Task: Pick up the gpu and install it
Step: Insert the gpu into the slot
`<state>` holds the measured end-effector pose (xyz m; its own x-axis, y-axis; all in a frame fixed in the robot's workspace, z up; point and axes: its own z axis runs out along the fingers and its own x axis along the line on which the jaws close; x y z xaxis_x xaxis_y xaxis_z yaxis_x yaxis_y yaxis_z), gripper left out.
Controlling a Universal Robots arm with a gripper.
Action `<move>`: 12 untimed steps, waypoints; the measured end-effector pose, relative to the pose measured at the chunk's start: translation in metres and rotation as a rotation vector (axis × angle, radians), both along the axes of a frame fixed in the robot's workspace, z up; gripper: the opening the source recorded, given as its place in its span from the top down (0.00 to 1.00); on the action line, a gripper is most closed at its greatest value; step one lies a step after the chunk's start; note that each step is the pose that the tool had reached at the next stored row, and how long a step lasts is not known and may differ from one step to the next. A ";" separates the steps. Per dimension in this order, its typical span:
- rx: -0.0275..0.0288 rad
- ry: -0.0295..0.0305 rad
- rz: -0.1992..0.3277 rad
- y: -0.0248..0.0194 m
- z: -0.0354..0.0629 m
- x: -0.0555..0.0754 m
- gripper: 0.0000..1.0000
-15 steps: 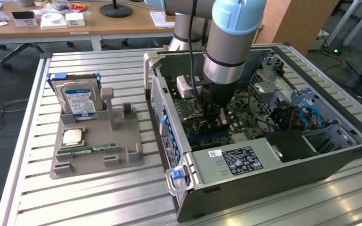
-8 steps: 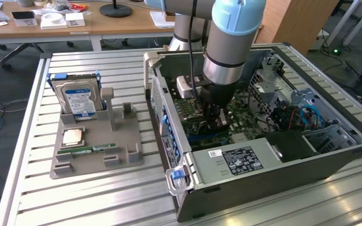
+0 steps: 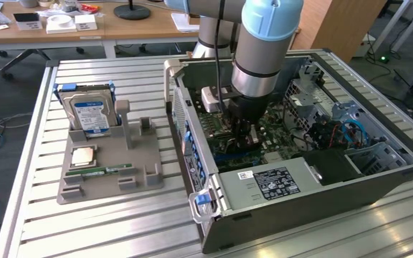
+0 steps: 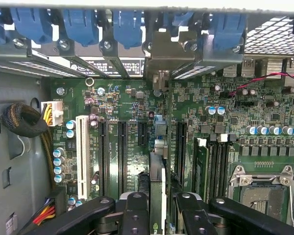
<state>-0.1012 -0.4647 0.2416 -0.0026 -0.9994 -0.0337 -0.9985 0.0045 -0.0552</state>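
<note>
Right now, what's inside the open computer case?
A green motherboard with slots, a processor socket, and the graphics card held edge-on in the pincer. The card hides the board directly beneath it.

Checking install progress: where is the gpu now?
In the wrist view the gpu stands edge-on between the jaws, over the motherboard's expansion slots inside the computer case.

On the table (image 3: 120, 231), an open computer case (image 3: 321, 215) lies at the exterior view's right. A parts holder (image 3: 106, 185) sits left of it, with a hard drive (image 3: 90, 114) upright at its back and a RAM stick (image 3: 109, 170) lying in front. Inside the case, the gpu (image 4: 158, 181) stands between the fingers (image 4: 136, 215), over the motherboard (image 4: 132, 107).
</note>
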 end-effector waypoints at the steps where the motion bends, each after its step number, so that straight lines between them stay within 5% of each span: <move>1: 0.0000 0.0000 0.000 0.0000 0.0000 0.000 0.74; 12: 0.0000 0.0000 0.000 0.0000 -0.0010 0.000 0.74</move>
<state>-0.1012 -0.4647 0.2405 -0.0026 -0.9994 -0.0337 -0.9985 0.0045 -0.0552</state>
